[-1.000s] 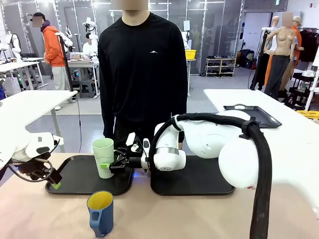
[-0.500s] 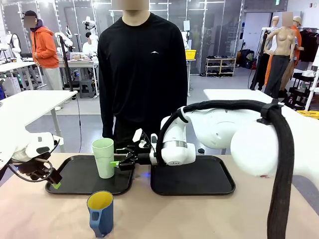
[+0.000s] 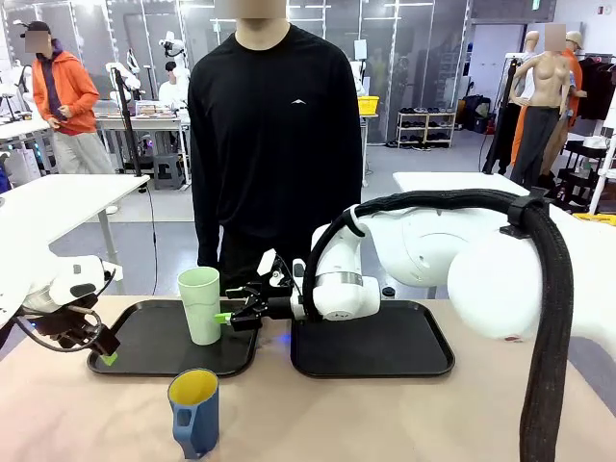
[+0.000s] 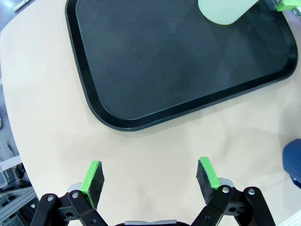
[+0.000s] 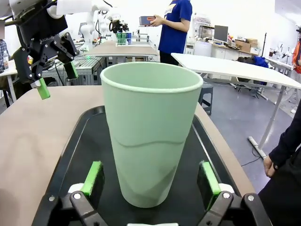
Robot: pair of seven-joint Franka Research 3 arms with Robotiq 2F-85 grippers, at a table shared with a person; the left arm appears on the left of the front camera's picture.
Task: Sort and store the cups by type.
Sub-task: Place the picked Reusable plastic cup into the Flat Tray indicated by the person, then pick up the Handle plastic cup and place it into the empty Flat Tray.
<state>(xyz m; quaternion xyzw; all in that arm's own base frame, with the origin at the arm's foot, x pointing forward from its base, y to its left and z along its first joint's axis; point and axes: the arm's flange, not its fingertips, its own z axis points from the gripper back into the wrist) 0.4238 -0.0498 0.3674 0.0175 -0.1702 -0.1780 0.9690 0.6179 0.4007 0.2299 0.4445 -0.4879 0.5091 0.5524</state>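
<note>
Mint tumbler (image 3: 200,305): it stands upright on the left tray (image 3: 144,339), towards the tray's right end.
Dark blue mug (image 3: 194,412): it stands upright on the bare table (image 3: 385,414) in front of the left tray, close to the robot's edge, with its yellow inside showing.
Front view adds: both cups at once, the right tray (image 3: 371,342) lying just beside the left one, and a person (image 3: 274,125) in black standing at the far side.
Right wrist view adds: a clear gap between each green pad (image 5: 92,176) and the tumbler's wall. The person's hand (image 5: 269,165) hangs at the picture's right edge.
Left wrist view adds: plain table top under the fingers, with the tray's rounded corner just beyond them and the tumbler's base at the top edge.
Right gripper (image 3: 229,316): its jaws are spread, one to each side of the tumbler's lower part, and they touch nothing.
Right arm pose: it reaches across the middle from the right, with the wrist level and the fingers lying horizontal over the right end of the left tray.
Left gripper (image 4: 150,176): its jaws are spread wide and hold nothing.
Left arm pose: it sits low at the table's left corner, fingers angled down at the table just off the left tray.
</note>
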